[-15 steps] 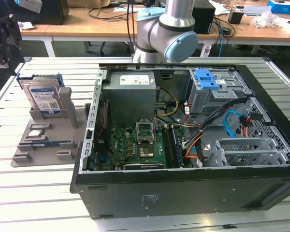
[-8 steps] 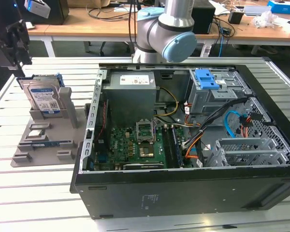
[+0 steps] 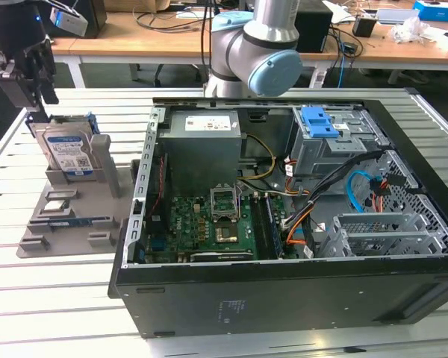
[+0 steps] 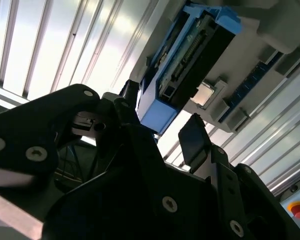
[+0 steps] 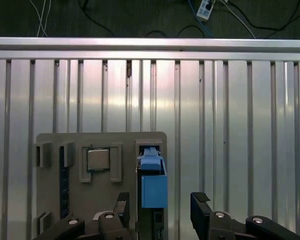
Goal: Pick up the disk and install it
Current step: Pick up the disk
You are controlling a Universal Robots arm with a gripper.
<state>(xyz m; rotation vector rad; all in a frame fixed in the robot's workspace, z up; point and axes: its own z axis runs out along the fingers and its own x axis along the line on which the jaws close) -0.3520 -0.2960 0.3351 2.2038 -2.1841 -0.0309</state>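
Open claw [image 3: 36, 89] is hanging just above the disk [image 3: 69, 151] at the exterior view's left. The disk is standing upright on edge in a slot of the grey holder [image 3: 56, 216], which is lying on the slatted metal surface [image 3: 67, 298] beside the open computer case [image 3: 284, 294]. In the first wrist view the two black fingers [image 5: 200, 210] are flanking the disk's blue rail [image 5: 152, 186] — one on each side, with a gap showing between each finger and the rail, so neither is touching it. The claw is gripping nothing. A small square chip [image 5: 97, 160] is sitting in a recess of the holder just beside the disk's slot. Inside the case, a blue bracket [image 3: 317, 121] is sitting atop the grey drive cage [image 3: 321, 160] — well apart from the disk.
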